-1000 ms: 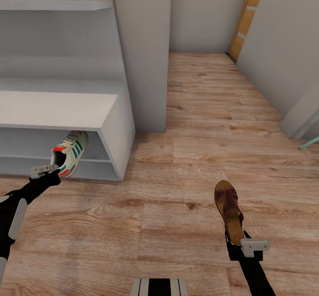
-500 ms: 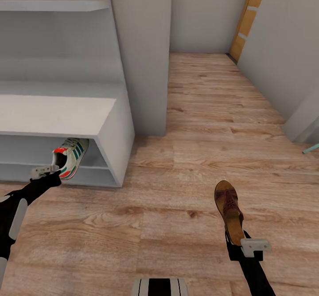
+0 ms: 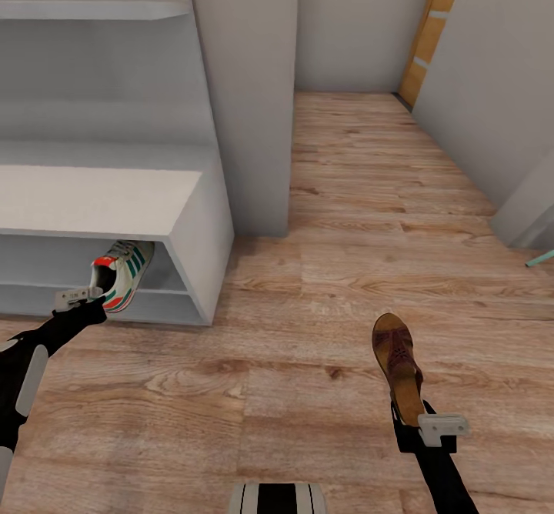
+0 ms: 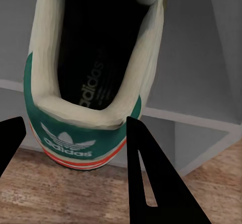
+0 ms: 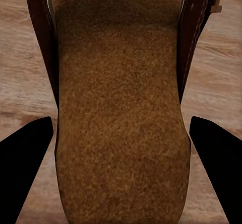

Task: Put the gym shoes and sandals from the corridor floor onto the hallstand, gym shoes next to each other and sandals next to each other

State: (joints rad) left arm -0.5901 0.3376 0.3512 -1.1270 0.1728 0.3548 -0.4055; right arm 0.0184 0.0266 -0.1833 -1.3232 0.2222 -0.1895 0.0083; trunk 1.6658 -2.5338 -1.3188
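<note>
- Head view: left gripper (image 3: 83,295) at heel of a gym shoe (image 3: 121,272); shoe's toe pokes into an open tier of the shoe rack (image 3: 201,214), near the rack's right end. Prob. held heel-first so the toe leads into the shelf opening.
- Left wrist view: fingers (image 4: 151,183) sit either side of the shoe's heel (image 4: 80,138), one close against it, other further off. Clamped or slack – can't tell. Shoe tilted, heel toward the front edge; resting on shelf or carried – not clear.
- Head view: right gripper (image 3: 431,428) at heel end of a sandal (image 3: 398,366), toe pointing away from robot, above the wood floor (image 3: 346,214), well apart from rack. Prob. parked there until left arm is done.
- Right wrist view: fingers (image 5: 214,156) spread wide, flanking the sandal's sole (image 5: 121,133) close on each side. Sandal looks held, not loose; lying on floor or lifted – can't tell.
- Other shoe & other sandal: not accounted for.
</note>
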